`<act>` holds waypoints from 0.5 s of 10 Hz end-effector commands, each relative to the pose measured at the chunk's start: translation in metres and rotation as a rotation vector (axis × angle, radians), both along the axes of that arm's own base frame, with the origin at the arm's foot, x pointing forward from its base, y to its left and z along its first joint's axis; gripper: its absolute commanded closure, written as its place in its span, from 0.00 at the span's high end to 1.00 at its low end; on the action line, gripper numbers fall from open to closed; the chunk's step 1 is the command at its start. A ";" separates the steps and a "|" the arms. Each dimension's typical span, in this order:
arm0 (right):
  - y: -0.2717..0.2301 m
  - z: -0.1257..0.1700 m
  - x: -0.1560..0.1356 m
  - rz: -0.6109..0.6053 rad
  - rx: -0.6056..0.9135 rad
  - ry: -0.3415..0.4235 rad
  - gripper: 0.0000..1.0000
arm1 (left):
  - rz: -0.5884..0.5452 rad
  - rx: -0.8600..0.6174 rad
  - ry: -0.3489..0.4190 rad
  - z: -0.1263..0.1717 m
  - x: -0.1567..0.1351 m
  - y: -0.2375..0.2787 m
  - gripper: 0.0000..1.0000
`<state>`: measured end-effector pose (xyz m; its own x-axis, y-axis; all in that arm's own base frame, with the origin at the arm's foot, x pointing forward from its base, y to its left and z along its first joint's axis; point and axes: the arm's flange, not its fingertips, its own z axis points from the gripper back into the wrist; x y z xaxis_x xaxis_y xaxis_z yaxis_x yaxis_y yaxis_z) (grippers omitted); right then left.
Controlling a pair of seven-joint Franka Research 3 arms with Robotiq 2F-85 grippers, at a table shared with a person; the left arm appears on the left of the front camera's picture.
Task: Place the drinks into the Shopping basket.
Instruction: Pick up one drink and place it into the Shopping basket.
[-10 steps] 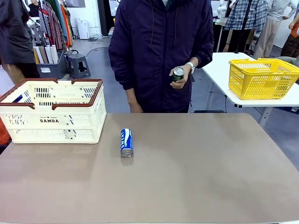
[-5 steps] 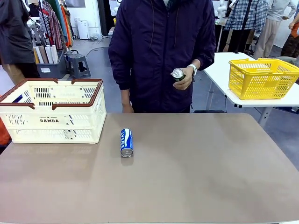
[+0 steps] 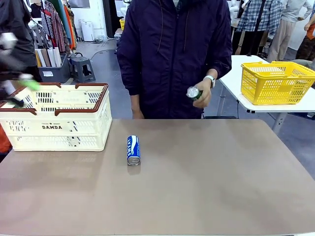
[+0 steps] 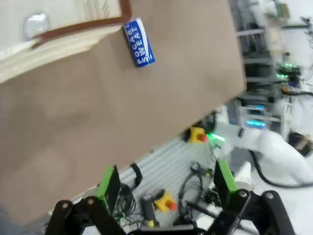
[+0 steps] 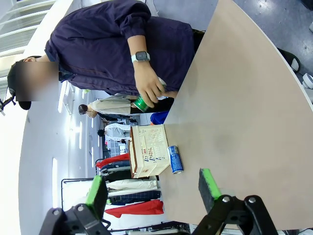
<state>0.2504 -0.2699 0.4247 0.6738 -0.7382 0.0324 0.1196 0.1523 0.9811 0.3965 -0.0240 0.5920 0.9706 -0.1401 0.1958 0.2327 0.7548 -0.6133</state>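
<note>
Two drinks are in our sight outside the Shopping basket [image 3: 54,129]. At the far left, our left gripper [image 4: 165,183] is spread wide, with nothing between its green pads [image 4: 108,180]. In the front view it is only a blur over the left end of the basket's brown-red rim. The basket stands upright on the left part of the worktop [image 3: 206,182], close to the far edge. In the left wrist view a round silvery thing [image 4: 36,22] shows inside it, and we cannot tell what it is.

Just to the right of the basket, not touching it, the blue and white can [image 3: 133,150] lies on its side on the worktop, with one silver end toward us. Farther right, a person in a dark jacket stands at the far side. The person's hand [image 3: 203,94] holds the green can [image 3: 193,92] tilted in the air, beyond the far edge of the worktop.

At the right, a yellow basket [image 3: 275,83] sits on a separate white table [image 3: 231,73]. Our right gripper [image 5: 151,192] is also spread and empty, well apart from both cans.
</note>
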 end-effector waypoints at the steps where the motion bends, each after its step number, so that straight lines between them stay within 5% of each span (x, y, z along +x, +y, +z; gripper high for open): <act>1: -0.001 0.001 -0.002 0.010 -0.010 -0.007 1.00 | 0.128 0.242 -0.024 -0.048 0.035 -0.077 1.00; 3: -0.001 0.001 -0.002 0.010 -0.010 -0.007 1.00 | 0.088 0.388 -0.084 -0.090 0.039 -0.148 1.00; 4: -0.001 0.001 -0.002 0.010 -0.010 -0.007 1.00 | -0.036 0.333 -0.048 -0.103 0.029 -0.167 1.00; 5: -0.001 0.001 -0.002 0.010 -0.010 -0.007 1.00 | -0.227 0.136 0.072 -0.091 0.022 -0.151 1.00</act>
<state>0.2503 -0.2701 0.4246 0.6734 -0.7386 0.0323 0.1199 0.1522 0.9811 0.4206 -0.2122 0.4769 0.9443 -0.2754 0.1803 0.3245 0.8708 -0.3694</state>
